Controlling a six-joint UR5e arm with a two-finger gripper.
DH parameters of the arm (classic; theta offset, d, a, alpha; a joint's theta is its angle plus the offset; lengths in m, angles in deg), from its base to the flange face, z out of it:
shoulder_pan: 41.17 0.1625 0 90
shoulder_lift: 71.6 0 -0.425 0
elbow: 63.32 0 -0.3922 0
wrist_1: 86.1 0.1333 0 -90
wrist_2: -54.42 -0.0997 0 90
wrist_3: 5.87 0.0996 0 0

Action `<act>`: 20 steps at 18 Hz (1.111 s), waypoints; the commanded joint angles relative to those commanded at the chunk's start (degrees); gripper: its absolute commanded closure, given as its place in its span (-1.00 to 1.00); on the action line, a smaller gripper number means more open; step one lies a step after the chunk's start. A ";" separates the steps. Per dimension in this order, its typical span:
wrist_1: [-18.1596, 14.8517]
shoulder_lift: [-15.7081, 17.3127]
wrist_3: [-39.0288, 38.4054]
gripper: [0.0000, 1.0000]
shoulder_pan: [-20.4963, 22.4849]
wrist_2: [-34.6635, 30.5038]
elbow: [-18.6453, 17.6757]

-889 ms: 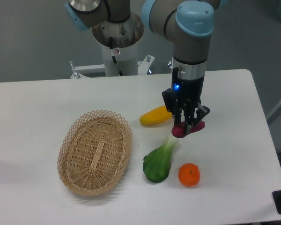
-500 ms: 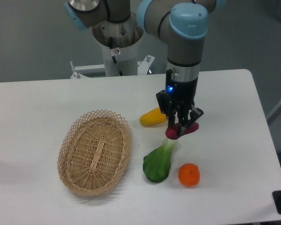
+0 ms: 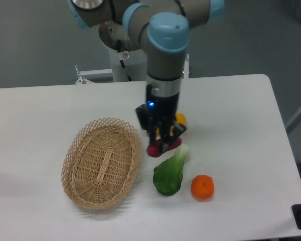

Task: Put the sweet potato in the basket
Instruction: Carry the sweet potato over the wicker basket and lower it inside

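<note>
Claw [image 3: 160, 142] is clamped on the sweet potato [image 3: 159, 147], magenta body showing below and between the fingers, lifted clear of the worktop [image 3: 241, 110]. Over the last second the arm has carried it left: it was hanging to the right of the yellow vegetable and above the bok choy's stem end, and now it sits just off the basket's right rim, with the yellow vegetable [image 3: 180, 119] mostly hidden behind the wrist.

What that means: pick is done, transfer is underway, roughly halfway across. Sweet potato is not yet over the basket [image 3: 101, 161]; it hangs beside the scalloped rim, above the gap between the rim and the bok choy [image 3: 169, 171].

Differences against the earlier frames:
- Arm and wrist have shifted left across the view; the blue LED on the wrist has moved with it.
- Sweet potato keeps about the same tilt in the fingers, so grip looks stable.
- Basket, bok choy and orange [image 3: 202, 187] have not moved.
- Yellow vegetable has gone from fully visible to only a sliver at the wrist's right edge; it looks occluded rather than displaced, but can't confirm.

Likely remaining: continue left until the tuber is over the basket's woven floor, lower, release. Watch the near rim for clearance on the way in.
</note>
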 joint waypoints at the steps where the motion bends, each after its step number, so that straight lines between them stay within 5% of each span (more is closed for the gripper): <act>1: 1.15 -0.88 -2.64 0.41 -2.02 -2.01 -0.09; 6: 5.11 -4.84 -7.41 0.41 -10.12 -10.29 -0.97; 12: 5.64 -6.25 -3.56 0.41 -12.32 -12.31 -6.24; 20: 5.73 -10.20 -0.12 0.40 -15.05 -17.33 -7.91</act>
